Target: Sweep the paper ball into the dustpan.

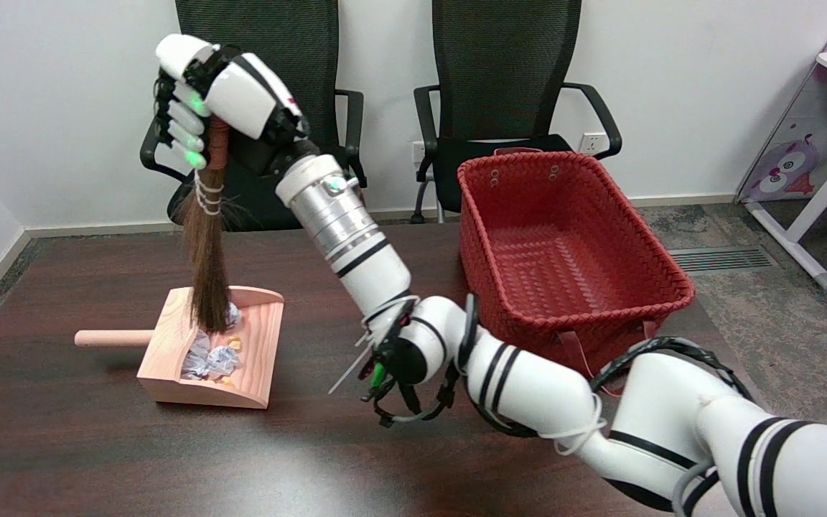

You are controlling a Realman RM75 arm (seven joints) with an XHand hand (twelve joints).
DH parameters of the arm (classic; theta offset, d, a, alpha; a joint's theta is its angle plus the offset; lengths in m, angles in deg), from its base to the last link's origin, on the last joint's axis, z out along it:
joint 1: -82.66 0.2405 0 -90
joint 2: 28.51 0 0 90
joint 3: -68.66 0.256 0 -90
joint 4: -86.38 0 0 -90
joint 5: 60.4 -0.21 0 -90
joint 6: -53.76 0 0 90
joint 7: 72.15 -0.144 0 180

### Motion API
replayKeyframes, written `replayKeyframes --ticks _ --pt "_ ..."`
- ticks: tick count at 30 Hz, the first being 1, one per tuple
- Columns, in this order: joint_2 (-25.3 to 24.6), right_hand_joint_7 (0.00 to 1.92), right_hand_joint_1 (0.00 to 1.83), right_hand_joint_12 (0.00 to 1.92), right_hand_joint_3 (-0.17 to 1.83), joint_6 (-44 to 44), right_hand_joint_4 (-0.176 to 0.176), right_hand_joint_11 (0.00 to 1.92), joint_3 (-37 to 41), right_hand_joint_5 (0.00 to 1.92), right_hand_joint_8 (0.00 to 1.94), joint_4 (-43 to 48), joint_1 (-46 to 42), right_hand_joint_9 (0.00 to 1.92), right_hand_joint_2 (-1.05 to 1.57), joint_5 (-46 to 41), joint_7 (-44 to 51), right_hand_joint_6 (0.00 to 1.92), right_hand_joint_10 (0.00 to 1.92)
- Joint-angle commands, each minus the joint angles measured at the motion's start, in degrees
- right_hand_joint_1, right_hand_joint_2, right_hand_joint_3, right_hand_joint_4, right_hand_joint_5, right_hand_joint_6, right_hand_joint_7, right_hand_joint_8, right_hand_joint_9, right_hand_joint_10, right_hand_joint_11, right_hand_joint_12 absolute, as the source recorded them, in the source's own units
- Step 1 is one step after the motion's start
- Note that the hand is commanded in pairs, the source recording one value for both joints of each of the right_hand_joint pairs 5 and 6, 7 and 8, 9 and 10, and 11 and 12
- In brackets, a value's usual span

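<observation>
A few crumpled paper balls (211, 357) inside wooden dustpan (259, 359), against its back wall. Above dustpan: small brown broom (207, 269) hanging upright, bristle tips over the pan's open mouth. Right hand (221, 93) high above, fingers (185, 133) wrapped tight round broom handle. Red woven basket (564, 251) well right of dustpan.

White right arm (528, 388) with black bands, silver wrist, looped black cables, black-and-white hand (223, 100).

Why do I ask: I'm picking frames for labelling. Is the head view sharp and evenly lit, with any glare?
Head view: mostly sharp; broom bristles slightly soft; pale ceiling-light glare on the dark table near the front edge; paper balls in the dustpan readable; right hand crisp.
</observation>
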Motion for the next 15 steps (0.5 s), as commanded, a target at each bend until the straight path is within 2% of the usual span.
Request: replayKeyframes --ticks 1,9,15 --pt "13.05 1.92 0.64 1.92 1.36 -0.84 0.006 1.92 0.19 1.92 1.92 -21.28 -5.56 1.92 0.95 -6.12 10.54 1.92 1.92" --pt "17.62 1.92 0.62 1.92 1.35 -3.29 0.01 1.92 2.99 1.92 1.92 -26.01 -9.45 1.92 1.08 -15.75 25.34 1.92 1.92" --pt "21.69 1.92 0.61 1.92 1.38 -7.37 0.012 1.92 4.84 1.92 1.92 -28.16 -11.21 1.92 1.15 -20.82 27.72 1.92 1.92"
